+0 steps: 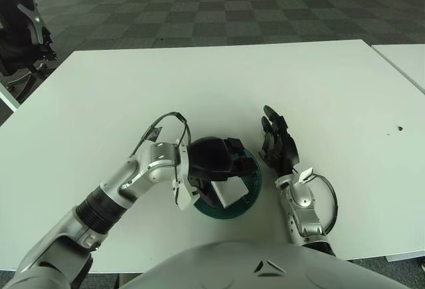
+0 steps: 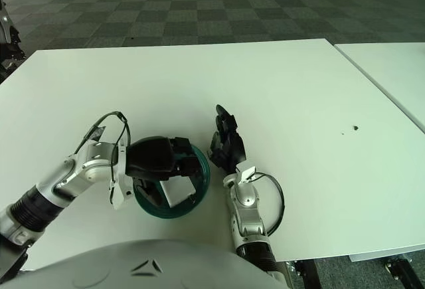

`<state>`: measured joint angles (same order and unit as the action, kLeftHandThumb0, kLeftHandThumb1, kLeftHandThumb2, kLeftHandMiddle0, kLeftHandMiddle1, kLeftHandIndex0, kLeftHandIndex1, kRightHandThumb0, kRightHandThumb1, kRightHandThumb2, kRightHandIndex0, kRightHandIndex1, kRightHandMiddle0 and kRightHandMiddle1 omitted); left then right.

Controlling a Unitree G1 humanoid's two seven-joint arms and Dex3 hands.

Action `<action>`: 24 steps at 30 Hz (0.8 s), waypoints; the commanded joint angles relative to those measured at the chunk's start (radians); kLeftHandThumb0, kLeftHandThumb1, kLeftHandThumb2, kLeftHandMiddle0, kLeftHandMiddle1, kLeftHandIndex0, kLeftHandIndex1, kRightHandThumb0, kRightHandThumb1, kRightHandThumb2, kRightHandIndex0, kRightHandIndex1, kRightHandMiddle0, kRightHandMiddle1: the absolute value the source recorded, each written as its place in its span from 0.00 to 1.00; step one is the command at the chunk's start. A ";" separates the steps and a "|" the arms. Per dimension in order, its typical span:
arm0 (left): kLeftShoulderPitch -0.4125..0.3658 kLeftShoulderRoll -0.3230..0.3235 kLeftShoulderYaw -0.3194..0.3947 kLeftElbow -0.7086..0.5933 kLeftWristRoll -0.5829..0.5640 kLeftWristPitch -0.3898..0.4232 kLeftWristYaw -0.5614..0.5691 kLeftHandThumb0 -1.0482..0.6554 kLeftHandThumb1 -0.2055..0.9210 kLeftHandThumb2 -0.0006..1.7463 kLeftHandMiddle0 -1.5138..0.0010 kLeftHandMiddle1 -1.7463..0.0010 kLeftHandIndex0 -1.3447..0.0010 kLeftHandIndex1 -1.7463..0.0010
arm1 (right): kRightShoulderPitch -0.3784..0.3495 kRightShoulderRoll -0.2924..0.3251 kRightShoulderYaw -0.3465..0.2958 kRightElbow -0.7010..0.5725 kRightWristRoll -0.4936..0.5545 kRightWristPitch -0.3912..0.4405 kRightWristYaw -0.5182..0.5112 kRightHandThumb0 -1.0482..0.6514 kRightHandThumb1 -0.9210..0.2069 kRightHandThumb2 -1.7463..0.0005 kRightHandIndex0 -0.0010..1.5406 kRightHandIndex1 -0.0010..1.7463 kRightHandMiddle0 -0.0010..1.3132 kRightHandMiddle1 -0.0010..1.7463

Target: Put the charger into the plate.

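A white table (image 1: pixel 219 83) fills most of the view, with dark checkered carpet (image 1: pixel 219 10) beyond its far edge. Near the table's front edge sits a round teal plate (image 1: pixel 249 196). A white, block-shaped charger (image 1: pixel 226 191) lies inside the plate, on its floor.

The robot's left hand (image 1: pixel 214 161), black with a silver forearm, reaches in from the lower left and hovers directly over the plate, covering its rear half. Its fingers (image 1: pixel 238 149) are curled loosely above the charger; whether they touch it or grip it cannot be told, though most of the charger shows clear beneath the hand.

The right hand (image 1: pixel 277 146) shows just beside the plate on its right, palm facing the plate, with its 3 black fingers (image 1: pixel 269 117) stretched forward and relaxed, holding nothing.

A small dark speck (image 1: pixel 400 128) marks the table far to the right.
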<state>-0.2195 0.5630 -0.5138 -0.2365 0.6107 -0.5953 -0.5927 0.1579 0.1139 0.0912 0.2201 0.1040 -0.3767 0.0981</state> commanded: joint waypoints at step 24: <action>0.126 -0.042 0.238 -0.039 -0.246 0.302 0.025 0.00 1.00 0.35 1.00 1.00 1.00 0.99 | 0.097 -0.019 0.001 0.063 -0.145 0.134 -0.128 0.26 0.00 0.46 0.18 0.02 0.00 0.37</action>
<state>-0.2001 0.5690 -0.3477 -0.2725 0.4496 -0.4400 -0.6072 0.1417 0.0979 0.1140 0.2445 -0.0816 -0.3992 -0.0370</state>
